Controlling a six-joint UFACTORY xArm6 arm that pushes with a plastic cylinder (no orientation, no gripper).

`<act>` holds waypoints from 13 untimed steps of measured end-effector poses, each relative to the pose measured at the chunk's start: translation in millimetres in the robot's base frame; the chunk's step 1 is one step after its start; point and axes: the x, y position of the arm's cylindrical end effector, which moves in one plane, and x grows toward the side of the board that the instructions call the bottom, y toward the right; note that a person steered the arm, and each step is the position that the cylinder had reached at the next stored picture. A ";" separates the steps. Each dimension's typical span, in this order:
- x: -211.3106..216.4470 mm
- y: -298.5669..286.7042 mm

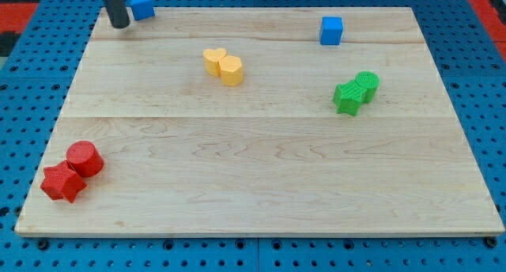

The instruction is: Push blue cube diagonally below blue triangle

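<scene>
The blue cube (pixel 331 30) sits near the view's top, right of centre, on the wooden board (pixel 261 169). The blue triangle (pixel 142 5) lies at the board's top left edge. My tip (pixel 120 24) is at the top left, just left of and slightly below the blue triangle, close to it; whether it touches the triangle I cannot tell. The tip is far to the left of the blue cube.
A yellow heart (pixel 213 59) and a yellow hexagon block (pixel 232 69) touch, left of centre. A green star (pixel 346 97) and a green cylinder (pixel 367 85) sit at the right. A red cylinder (pixel 84 158) and a red star (pixel 62 183) sit at bottom left.
</scene>
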 end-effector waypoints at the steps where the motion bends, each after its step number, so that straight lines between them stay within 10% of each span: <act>1: 1.5 82.0; 5: 54.9 416.4; 7: -8.5 295.5; 8: -23.5 330.5; 11: -23.3 133.3; 13: -5.9 137.9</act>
